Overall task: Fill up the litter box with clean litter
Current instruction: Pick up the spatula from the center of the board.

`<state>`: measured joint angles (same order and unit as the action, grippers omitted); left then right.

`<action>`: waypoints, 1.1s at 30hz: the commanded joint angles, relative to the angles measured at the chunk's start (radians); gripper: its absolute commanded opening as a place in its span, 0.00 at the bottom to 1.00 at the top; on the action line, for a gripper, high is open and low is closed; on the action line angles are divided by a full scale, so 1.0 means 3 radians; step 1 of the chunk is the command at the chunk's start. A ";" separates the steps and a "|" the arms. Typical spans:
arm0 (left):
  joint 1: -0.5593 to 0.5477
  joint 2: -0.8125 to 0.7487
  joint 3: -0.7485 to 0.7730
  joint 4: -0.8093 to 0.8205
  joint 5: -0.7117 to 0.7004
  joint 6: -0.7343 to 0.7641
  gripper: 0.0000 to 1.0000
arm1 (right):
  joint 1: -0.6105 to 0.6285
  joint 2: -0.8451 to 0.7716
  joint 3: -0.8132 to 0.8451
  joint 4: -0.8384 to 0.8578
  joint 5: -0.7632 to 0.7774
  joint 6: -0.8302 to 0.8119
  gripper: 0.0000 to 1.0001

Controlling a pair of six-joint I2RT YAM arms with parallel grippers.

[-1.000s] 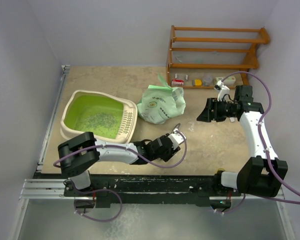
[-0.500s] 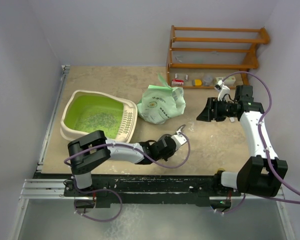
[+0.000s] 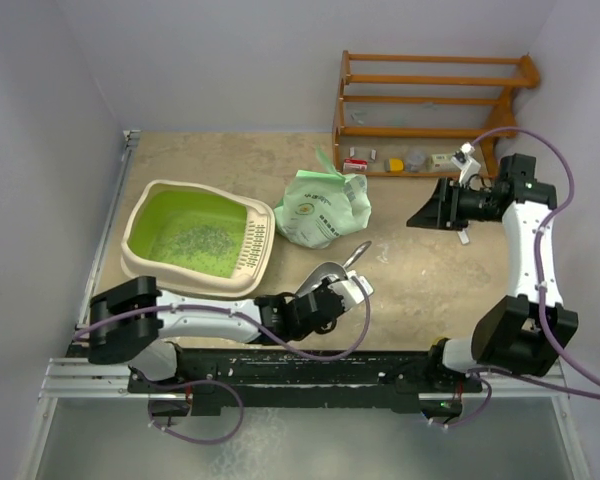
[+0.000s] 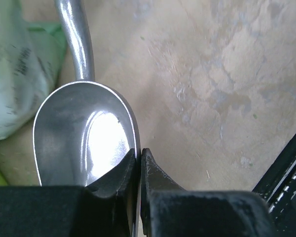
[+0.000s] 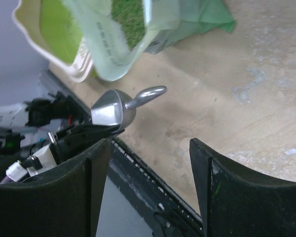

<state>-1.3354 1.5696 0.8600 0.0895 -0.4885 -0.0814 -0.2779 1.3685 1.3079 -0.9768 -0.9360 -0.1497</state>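
Lying left of the light green printed bag (image 3: 325,210), the cream, green-floored litter box (image 3: 170,212) is pointed grille-end rightward, with pale litter granules (image 3: 198,240) inside. The low, outstretched left gripper (image 4: 139,153) is clamped on the rim of a shiny metal scoop (image 4: 84,133). The raised right gripper (image 5: 150,163) is spread apart.

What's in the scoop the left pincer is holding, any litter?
Nothing visible: the scoop bowl shows only bare shiny metal. The left pincer grips its rim, and its fingers cover the bowl's nearest edge, so that strip is unseen.
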 commanded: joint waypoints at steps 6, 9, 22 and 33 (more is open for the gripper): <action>-0.0626 -0.0240 0.0289 0.0430 -0.0754 0.0916 0.03 | -0.0008 0.0443 0.0568 -0.1958 -0.1043 -0.1775 0.68; -0.0769 -0.0172 0.0428 0.0460 -0.0712 0.1121 0.03 | 0.0001 0.0339 0.0564 -0.1955 -0.1052 -0.1819 0.69; -0.0812 -0.0443 0.0799 0.0246 -0.0282 0.1841 0.03 | 0.0003 -0.0015 0.0539 -0.1939 -0.0959 -0.1833 0.70; -0.0566 -0.0362 0.1084 0.0208 -0.0151 0.1937 0.03 | 0.0053 -0.0138 0.0551 -0.1940 -0.1158 -0.1777 0.69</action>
<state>-1.5410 1.4769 1.1278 0.1219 -0.5526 0.4732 -0.2680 1.3636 1.4544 -1.5021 -1.2079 -0.6811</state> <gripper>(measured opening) 0.031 0.696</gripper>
